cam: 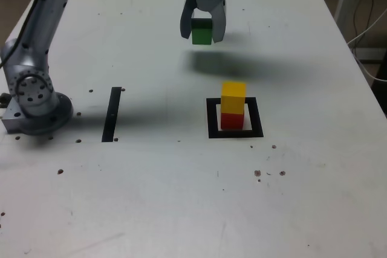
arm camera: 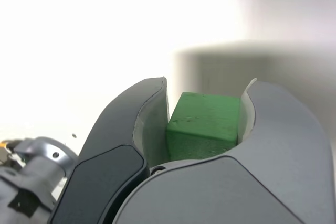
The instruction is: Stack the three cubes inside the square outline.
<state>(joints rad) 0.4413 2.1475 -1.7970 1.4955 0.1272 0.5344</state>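
Overhead, the gripper (cam: 202, 33) clamps its fingers (arm camera: 142, 129) on the green cube (cam: 201, 31), held above the counter (cam: 181, 185); nearer the camera, the yellow cube (cam: 233, 96) sits atop the red cube (cam: 231, 120) inside the square outline (cam: 236, 133).

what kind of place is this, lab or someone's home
Most likely a robotics lab or test bench: a robot arm bolted onto a scuffed white table, taped black marks such as the square outline, and cables hanging past the table's edge.
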